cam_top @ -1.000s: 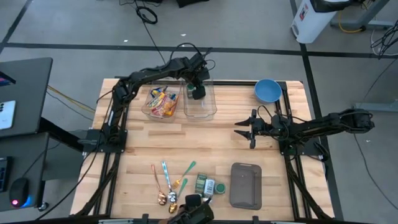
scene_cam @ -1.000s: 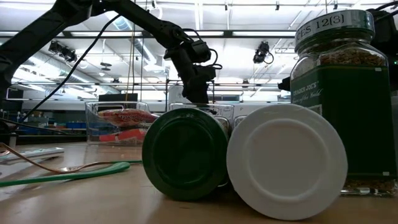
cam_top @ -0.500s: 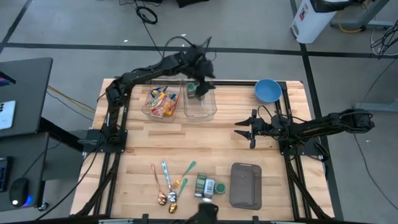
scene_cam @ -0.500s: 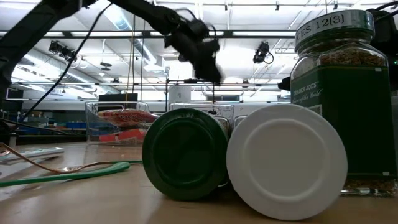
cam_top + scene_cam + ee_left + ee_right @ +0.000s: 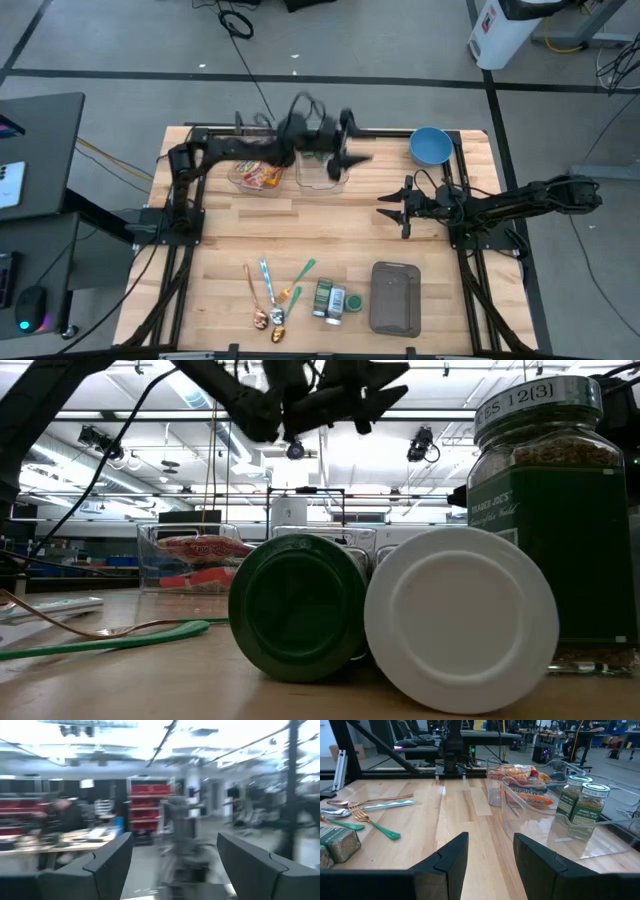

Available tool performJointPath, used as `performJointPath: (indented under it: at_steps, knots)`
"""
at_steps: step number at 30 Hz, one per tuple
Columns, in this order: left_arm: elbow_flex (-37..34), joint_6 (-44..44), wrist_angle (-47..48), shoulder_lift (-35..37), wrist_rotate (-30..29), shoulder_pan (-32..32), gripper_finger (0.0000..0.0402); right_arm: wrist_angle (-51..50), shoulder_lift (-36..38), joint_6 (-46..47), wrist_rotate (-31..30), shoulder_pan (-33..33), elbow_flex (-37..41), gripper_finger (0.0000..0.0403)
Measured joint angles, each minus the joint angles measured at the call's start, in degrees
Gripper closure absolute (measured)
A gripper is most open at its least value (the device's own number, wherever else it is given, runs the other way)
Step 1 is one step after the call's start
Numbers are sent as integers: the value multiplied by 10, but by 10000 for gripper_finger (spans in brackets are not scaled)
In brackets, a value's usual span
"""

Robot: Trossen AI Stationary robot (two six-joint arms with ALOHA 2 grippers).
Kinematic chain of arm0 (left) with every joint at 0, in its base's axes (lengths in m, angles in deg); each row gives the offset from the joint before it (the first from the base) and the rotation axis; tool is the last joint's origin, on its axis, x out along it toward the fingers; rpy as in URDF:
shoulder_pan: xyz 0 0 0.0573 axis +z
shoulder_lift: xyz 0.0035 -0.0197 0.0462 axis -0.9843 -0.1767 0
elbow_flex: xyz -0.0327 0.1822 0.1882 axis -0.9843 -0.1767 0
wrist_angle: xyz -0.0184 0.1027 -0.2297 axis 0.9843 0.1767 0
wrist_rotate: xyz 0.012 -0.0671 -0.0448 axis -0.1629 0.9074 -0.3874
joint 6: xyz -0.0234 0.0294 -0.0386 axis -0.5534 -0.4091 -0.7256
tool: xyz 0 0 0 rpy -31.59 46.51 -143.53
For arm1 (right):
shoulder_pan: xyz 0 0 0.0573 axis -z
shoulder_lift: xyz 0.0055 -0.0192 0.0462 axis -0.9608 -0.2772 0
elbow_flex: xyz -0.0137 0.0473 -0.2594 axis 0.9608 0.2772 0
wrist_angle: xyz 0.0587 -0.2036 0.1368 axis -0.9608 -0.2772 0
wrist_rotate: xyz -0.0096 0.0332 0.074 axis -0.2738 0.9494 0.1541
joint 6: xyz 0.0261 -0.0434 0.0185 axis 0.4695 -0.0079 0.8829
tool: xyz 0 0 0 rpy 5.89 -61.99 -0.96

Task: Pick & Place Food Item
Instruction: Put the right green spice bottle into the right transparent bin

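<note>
Spice jar [image 5: 548, 520] lid band reads "ES 12[3]".

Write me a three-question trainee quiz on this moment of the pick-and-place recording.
1. True or false: the right gripper is holding a spice jar.
2. What sits inside the clear bin next to the snack bin? A. spoons B. two spice jars C. a blue bowl
3. Fill in: the gripper raised above the bins, near their right end in the high view, belongs to the ___ arm.

Key: 1. False, its fingers are apart with nothing between them. 2. B. 3. Left; the left gripper is open and empty.
</note>
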Motion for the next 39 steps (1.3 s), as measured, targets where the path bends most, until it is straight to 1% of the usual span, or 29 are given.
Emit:
performJointPath:
  at_steps: [2, 4, 9, 11, 12, 15, 16, 19, 22, 24, 27, 30, 34, 39]
  knots:
    - [-52, -28, -72, 0, 8, -18, 104, -2, 0, 0, 0, 0, 0, 236]
    - [-104, -40, -101, 9, 12, -33, 104, -3, 0, 0, 0, 0, 0, 236]
    - [-236, -7, -84, 55, -4, -71, 104, -5, 0, 0, 0, 0, 0, 236]
    - [-276, 14, -54, 88, -5, -90, 104, -4, 0, 0, 0, 0, 0, 236]
    - [-292, 25, -24, 107, -5, -101, 104, -5, 0, 0, 0, 0, 0, 236]
    - [-308, 53, 123, 156, -15, -141, 104, -3, 0, 0, 0, 0, 0, 236]
    - [-306, 64, 177, 170, -31, -158, 104, -2, 0, 0, 0, 0, 0, 236]
    - [-280, 106, 339, 199, -108, -209, 103, 11, 0, 4, -4, 0, 0, 236]
    - [-237, 145, 482, 202, -175, -259, 103, 13, 0, 9, -11, 0, 0, 236]
    - [-199, 155, 560, 199, -207, -288, 103, 10, 0, 10, -11, 0, 0, 236]
    - [-139, 163, 645, 192, -250, -322, 103, 4, 0, 19, -11, 0, 0, 236]
    - [-80, 168, 697, 181, -282, -348, 102, -1, 0, 24, -11, 0, 0, 236]
    - [-6, 173, 731, 158, -307, -374, 86, -15, 0, 30, -11, 0, 0, 236]
    - [84, 188, 778, 85, -307, -401, 56, -43, 0, 30, -14, 0, 0, 236]
